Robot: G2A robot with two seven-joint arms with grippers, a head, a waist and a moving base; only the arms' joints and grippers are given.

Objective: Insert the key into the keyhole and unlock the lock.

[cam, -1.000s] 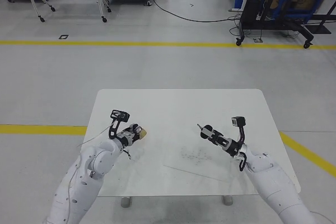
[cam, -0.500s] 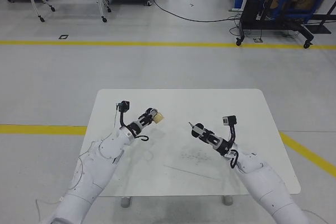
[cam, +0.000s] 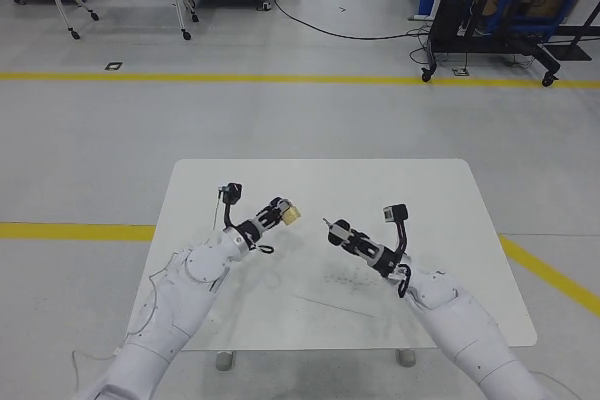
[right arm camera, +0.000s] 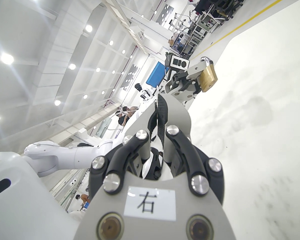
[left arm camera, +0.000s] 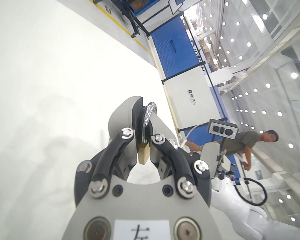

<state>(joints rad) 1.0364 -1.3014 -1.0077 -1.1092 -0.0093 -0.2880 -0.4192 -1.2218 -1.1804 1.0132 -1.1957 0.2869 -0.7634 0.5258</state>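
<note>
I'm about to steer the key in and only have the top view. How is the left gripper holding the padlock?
Observer: In the left wrist view, the left gripper is shut on the padlock's silver loop.
Operator: Is the keyhole turned toward the key?
Observer: I cannot tell. The right wrist view shows the brass body sticking out clear of those fingers, but no keyhole I can make out.
Operator: Is the right gripper closed?
Observer: Yes. The right gripper's pads are pressed together, and the key is hidden between them there.
</note>
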